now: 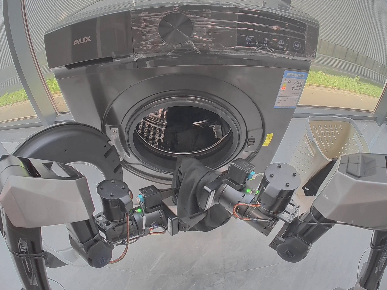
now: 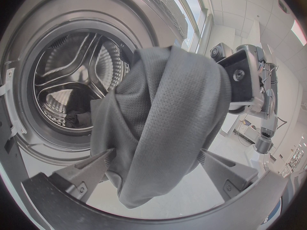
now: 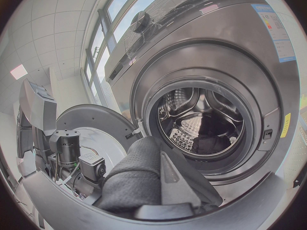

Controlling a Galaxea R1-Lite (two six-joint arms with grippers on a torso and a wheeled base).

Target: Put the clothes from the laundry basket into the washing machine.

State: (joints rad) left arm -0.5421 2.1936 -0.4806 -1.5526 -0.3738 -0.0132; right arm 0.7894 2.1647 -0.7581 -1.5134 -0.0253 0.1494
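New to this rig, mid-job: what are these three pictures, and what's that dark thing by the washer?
A two-armed robot faces a grey front-loading washing machine, its round door open. The head view looks down from the robot's head; each wrist view comes from a camera on that arm. The right gripper is shut on a dark grey mesh garment at the mouth of the drum; the left gripper is open around its hanging end. More dark clothes lie in the drum. A white perforated laundry basket sits on the robot's right.
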